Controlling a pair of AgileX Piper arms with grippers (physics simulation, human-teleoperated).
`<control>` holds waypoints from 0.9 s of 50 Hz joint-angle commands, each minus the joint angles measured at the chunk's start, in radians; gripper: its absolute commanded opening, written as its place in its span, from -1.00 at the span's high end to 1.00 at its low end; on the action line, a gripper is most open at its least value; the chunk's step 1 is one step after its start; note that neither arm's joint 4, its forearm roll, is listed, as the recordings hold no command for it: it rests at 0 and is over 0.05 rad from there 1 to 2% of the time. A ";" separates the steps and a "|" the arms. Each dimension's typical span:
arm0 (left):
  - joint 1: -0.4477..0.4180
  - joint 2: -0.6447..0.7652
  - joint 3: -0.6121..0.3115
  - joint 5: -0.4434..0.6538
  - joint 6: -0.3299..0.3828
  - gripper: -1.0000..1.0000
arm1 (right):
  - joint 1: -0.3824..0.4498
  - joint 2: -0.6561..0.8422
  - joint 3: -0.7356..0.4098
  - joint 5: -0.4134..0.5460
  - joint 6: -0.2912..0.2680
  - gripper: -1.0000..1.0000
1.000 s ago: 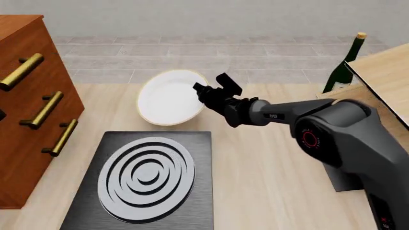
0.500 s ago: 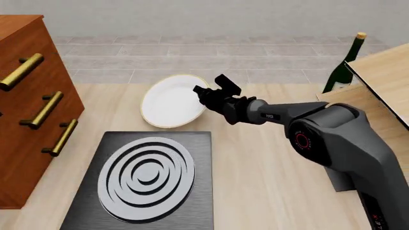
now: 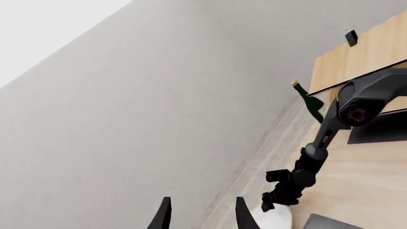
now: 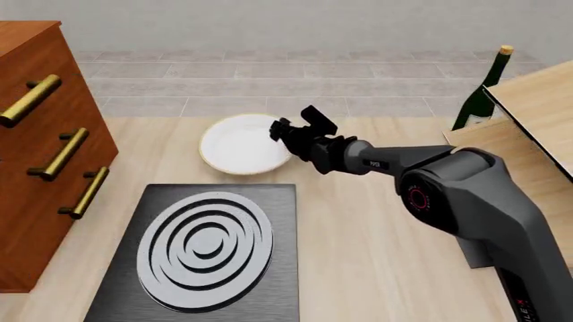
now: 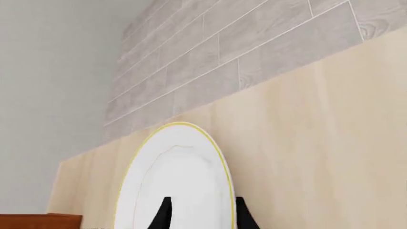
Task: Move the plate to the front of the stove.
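Plate (image 4: 240, 146) is gripped at its 3 o'clock rim by right gripper (image 4: 284, 129) fingers, at stove's (image 4: 208, 249) 12 o'clock; release judged next.

Open tabletop (image 4: 376, 228) between stove (image 4: 206, 251) and right arm's base: wide lane. Wooden drawer cabinet (image 4: 40, 154) walls off stove's left. Plate (image 4: 240, 144) sits just beyond stove's far edge, right gripper (image 4: 288, 127) over its right rim. Green bottle (image 4: 479, 90) and raised wooden board (image 4: 537, 100) crowd far right.
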 commanded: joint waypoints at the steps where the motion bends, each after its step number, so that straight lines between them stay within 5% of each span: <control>1: 0.003 -0.004 -0.003 0.003 0.000 -1.00 | 0.001 0.003 -0.007 0.007 0.001 -1.00; 14: 0.007 -0.009 -0.009 0.011 0.000 -1.00 | -0.011 -0.006 -0.017 0.036 -0.030 -1.00; 25: 0.008 -0.017 -0.012 0.015 -0.005 -1.00 | -0.122 0.045 -0.230 0.301 -0.244 -1.00; 37: 0.009 -0.023 -0.012 0.019 -0.008 -1.00 | -0.182 0.008 -0.236 0.334 -0.310 -1.00; 45: 0.006 -0.024 -0.018 0.020 -0.008 -1.00 | -0.179 -0.081 -0.143 0.286 -0.322 -1.00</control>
